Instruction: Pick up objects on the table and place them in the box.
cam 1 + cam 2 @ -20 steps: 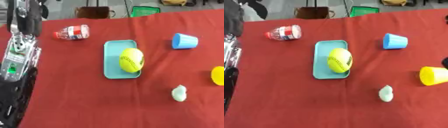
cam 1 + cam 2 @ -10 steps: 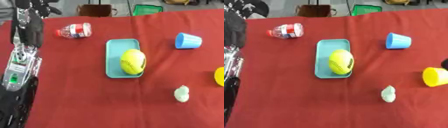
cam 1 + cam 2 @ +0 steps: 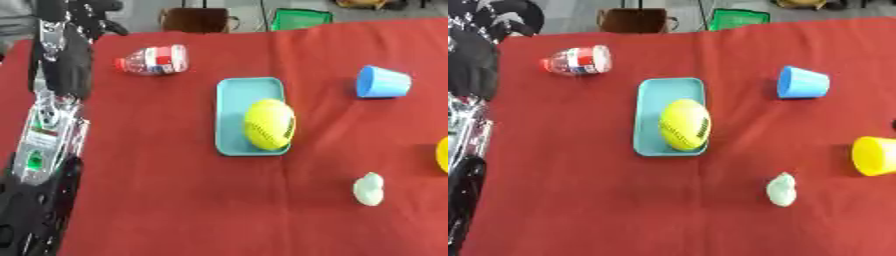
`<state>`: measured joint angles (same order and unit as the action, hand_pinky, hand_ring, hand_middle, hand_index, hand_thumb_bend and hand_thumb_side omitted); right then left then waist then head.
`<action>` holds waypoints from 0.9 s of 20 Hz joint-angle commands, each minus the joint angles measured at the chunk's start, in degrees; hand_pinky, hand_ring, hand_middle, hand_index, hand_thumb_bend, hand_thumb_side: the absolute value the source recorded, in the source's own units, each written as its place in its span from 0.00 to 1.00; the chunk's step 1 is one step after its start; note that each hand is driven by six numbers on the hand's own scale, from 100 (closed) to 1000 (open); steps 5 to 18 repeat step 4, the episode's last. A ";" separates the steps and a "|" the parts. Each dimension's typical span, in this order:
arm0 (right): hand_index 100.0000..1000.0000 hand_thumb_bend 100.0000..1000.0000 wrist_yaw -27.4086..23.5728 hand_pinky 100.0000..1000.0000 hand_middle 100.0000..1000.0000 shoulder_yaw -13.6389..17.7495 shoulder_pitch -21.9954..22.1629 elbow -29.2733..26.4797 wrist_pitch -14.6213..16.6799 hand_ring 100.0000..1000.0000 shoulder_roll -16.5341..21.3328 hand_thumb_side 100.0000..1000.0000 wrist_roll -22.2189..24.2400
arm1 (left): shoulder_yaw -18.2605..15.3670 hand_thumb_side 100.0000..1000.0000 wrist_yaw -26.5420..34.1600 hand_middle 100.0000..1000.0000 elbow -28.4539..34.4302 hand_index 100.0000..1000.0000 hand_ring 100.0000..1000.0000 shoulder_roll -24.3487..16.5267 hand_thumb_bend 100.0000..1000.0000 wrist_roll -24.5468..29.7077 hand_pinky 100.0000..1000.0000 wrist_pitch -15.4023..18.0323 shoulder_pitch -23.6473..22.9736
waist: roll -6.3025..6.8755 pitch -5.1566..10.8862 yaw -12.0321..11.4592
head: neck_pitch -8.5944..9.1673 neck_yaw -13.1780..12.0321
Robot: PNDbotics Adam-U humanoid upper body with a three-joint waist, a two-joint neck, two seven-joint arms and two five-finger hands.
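Note:
A plastic bottle (image 3: 154, 59) with a red and white label lies on its side at the far left of the red table (image 3: 157, 190). A yellow ball (image 3: 269, 124) rests in a teal tray (image 3: 239, 94) at the middle. A blue cup (image 3: 381, 82) lies at the far right, a yellow cup (image 3: 875, 155) at the right edge, and a small pale lump (image 3: 781, 189) in front. My left arm runs up the left side, and its black hand (image 3: 87, 10) hangs at the far left corner, left of the bottle and apart from it. A dark sliver (image 3: 892, 124) above the yellow cup may be my right hand.
Beyond the table's far edge stand a brown chair (image 3: 197, 20) and a green crate (image 3: 300, 18). My left forearm (image 3: 48, 135), silver and black, covers the table's left edge. No box other than the teal tray shows on the table.
My left hand has drifted a little to the right along the far edge, nearer the bottle. The whole picture has shifted slightly, so the camera moved; the objects lie as before.

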<state>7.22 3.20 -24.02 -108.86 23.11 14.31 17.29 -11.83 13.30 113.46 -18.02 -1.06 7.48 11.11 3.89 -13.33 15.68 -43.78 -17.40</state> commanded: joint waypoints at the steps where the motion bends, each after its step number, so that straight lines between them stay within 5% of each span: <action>1: 0.92 0.73 0.09 0.61 0.70 0.34 -0.62 -0.83 -0.06 0.66 1.25 0.49 -0.17 | -0.42 0.78 -0.26 0.79 1.13 0.82 0.64 -0.44 0.65 -0.02 0.46 -0.12 0.28 | -0.25 1.12 -0.13 | 0.00 -0.20; 18: 0.92 0.73 0.06 0.61 0.70 0.30 -0.72 -0.85 -0.05 0.66 1.33 0.50 -0.22 | -0.46 0.78 -0.47 0.79 1.13 0.82 0.64 -0.34 0.64 -0.13 0.46 -0.24 0.31 | -0.34 1.13 -0.42 | 0.12 -0.43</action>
